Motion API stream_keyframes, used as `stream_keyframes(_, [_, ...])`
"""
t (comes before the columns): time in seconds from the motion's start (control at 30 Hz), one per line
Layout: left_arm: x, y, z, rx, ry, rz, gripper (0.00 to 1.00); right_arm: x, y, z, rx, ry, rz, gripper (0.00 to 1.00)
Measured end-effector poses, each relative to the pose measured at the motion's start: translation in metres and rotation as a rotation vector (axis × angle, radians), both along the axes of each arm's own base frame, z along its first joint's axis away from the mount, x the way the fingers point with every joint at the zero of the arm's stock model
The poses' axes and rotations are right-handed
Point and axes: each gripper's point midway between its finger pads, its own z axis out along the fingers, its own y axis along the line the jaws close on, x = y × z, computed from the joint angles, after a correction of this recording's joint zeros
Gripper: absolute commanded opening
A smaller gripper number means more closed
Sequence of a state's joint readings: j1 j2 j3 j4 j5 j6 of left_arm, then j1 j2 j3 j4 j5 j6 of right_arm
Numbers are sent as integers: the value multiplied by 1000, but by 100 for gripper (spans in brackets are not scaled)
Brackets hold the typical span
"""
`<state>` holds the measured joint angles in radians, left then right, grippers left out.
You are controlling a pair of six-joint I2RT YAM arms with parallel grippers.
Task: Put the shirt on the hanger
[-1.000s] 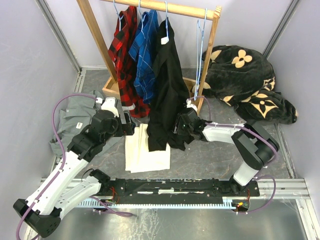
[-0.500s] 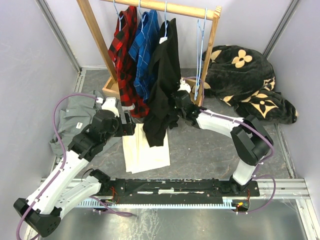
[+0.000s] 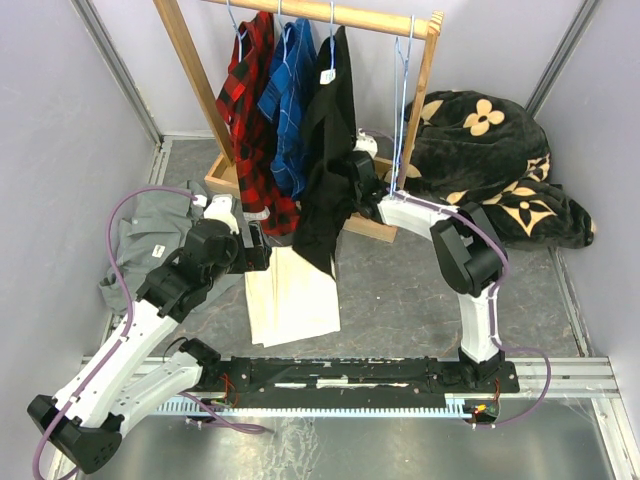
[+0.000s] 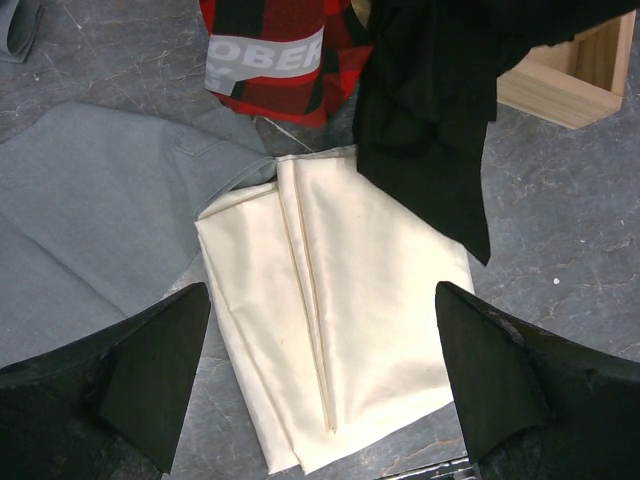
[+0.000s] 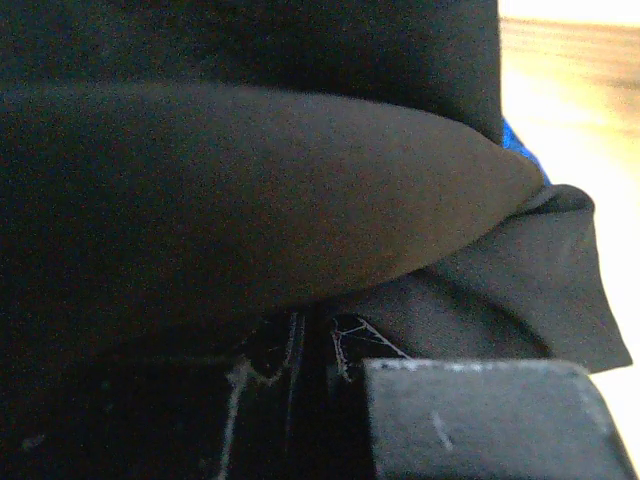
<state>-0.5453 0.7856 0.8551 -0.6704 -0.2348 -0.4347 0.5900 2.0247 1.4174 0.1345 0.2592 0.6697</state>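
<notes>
Two grippers: both are picked up from above, the left gripper (image 3: 260, 248) over the table, the right gripper (image 3: 360, 178) lower, at the wooden rack (image 3: 186, 62).
Shirt: the shirt (image 3: 325, 150) is hung from the rack's rail on the hanger (image 3: 332, 28), whose blue hook is looped over the bar; a small white label is shown at the collar.
Shirt against right gripper: the gripper is pressed into the shirt's edge on the side of the spare hanger (image 3: 403, 90), about mid-height; the fabric is bunched there and the hem is draped below.
Right gripper state: it is closed on the black shirt; the wrist view is filled with black cloth and only one finger (image 5: 470, 420) is made out at the bottom.
Left gripper state: the fingers (image 4: 140, 370) are spread wide, with nothing held; a cream cloth (image 4: 320, 300) is laid out beneath, the shirt's hem just beyond.
Neighbours: a red plaid shirt (image 3: 250, 110) and a blue shirt (image 3: 292, 100) are hung alongside.
Table: a grey shirt (image 3: 150, 235) is spread beside the cream cloth; a flowered blanket (image 3: 490, 150) is heaped past the rack.
</notes>
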Motion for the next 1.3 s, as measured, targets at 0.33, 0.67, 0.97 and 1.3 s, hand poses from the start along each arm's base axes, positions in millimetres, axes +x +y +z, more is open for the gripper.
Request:
stream_keyframes(0.33, [1,0,-2,6,6,3,100,26,-22,-6,-83,-32,-11,54])
stream_keyframes(0.67, [0,0,-4,6,11,-1,100,-30,-56,17,-116,-60,12,77])
stream_keyframes(0.97, [-1,0,-2,1,5,-3,100,-101,-61,17,-125,-77,41,90])
stream_keyframes(1.3, [1,-3,-2,-8,-2,-9,100,-173,-29,-19,-38,-11,52,91])
